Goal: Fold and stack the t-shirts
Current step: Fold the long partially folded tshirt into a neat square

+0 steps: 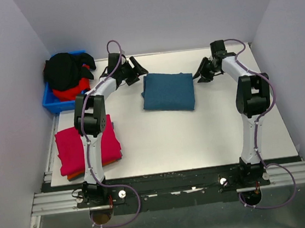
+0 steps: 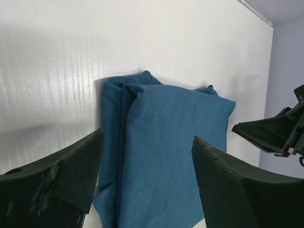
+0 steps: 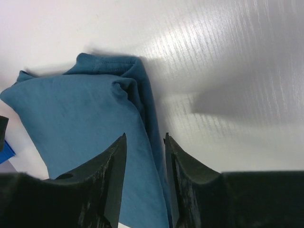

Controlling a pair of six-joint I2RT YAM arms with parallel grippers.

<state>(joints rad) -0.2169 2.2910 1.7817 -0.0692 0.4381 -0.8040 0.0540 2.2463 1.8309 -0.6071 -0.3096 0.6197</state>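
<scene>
Left claw (image 2: 147, 137) gapes wide and empty beside the folded teal shirt (image 1: 167, 92); right claw (image 3: 145, 137) stands partly open, gripping nothing.

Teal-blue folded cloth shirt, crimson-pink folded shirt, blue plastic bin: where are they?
Teal-blue folded cloth shirt (image 1: 167, 92): top view, its middle.
Crimson-pink folded shirt (image 1: 68, 151): top view, left half.
Blue plastic bin (image 1: 49, 98): top view, left rim.

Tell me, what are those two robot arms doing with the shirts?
They are folding t-shirts. The teal shirt lies folded at the far middle of the table. The left gripper and right gripper hover open at its two sides, holding nothing. A pink shirt lies folded on the near left. In the blue bin at the far left, black shirts and red shirts wait in a heap.
</scene>
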